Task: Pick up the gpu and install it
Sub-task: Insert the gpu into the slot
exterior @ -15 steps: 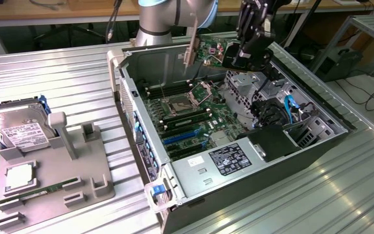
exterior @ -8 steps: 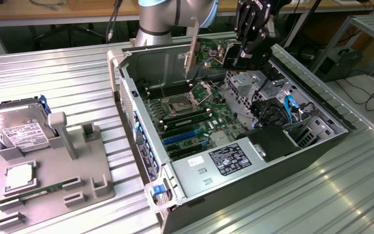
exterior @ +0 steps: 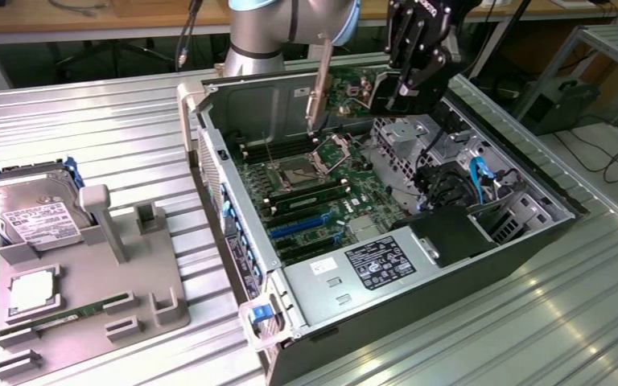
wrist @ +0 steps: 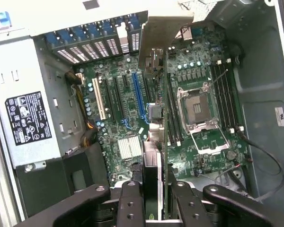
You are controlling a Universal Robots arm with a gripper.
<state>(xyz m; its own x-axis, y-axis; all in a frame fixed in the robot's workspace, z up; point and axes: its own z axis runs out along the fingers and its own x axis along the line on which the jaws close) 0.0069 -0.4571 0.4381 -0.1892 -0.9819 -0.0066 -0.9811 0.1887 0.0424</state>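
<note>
Pincer [wrist: 155,201] clenched on thin flat gpu [wrist: 152,163], silver bracket [wrist: 163,33] over green motherboard [wrist: 116,127].

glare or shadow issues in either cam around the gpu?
Exterior view: glare streaks on the ribbed table; motherboard evenly lit. Wrist view: case rim washed out white; claw dark, shut on the gpu, whose bracket catches bright light.

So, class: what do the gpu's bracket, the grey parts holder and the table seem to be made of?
Bracket on the gpu: bare metal, likely steel; it looks silvery and thin.
Holder: probably plastic; it is matte, even grey with moulded-looking posts.
Table: likely aluminium; it has a bright, ribbed sheen.
</note>
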